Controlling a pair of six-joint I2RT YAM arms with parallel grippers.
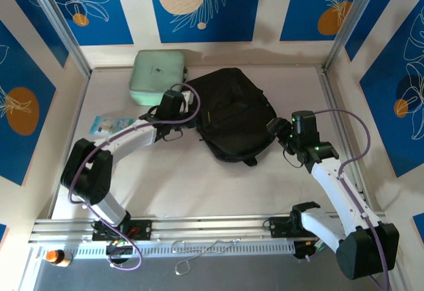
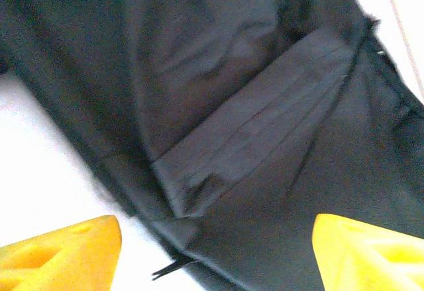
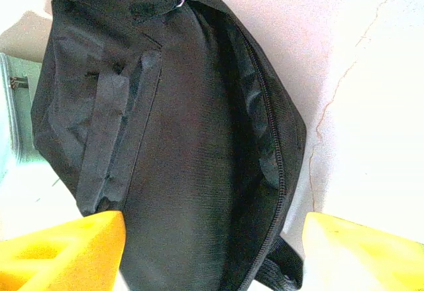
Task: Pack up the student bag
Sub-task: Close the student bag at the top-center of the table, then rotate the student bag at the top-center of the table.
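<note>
The student bag (image 1: 232, 113), a large black fabric backpack, lies flat in the middle of the table. My left gripper (image 1: 180, 100) is at the bag's left edge, open; its yellow fingertips (image 2: 63, 251) straddle a strap (image 2: 258, 132) and the dark fabric (image 2: 199, 72) below. At the bag's right edge my right gripper (image 1: 281, 134) is open too, with yellow fingertips (image 3: 63, 251) wide apart above the bag's side (image 3: 179, 138) and its zip (image 3: 275, 145). Neither holds anything.
A pale mint green zip case (image 1: 157, 75) lies at the back left, touching the bag's corner. A small light blue packet (image 1: 111, 125) rests on the table at the left, beside my left arm. Blue patterned walls enclose the table.
</note>
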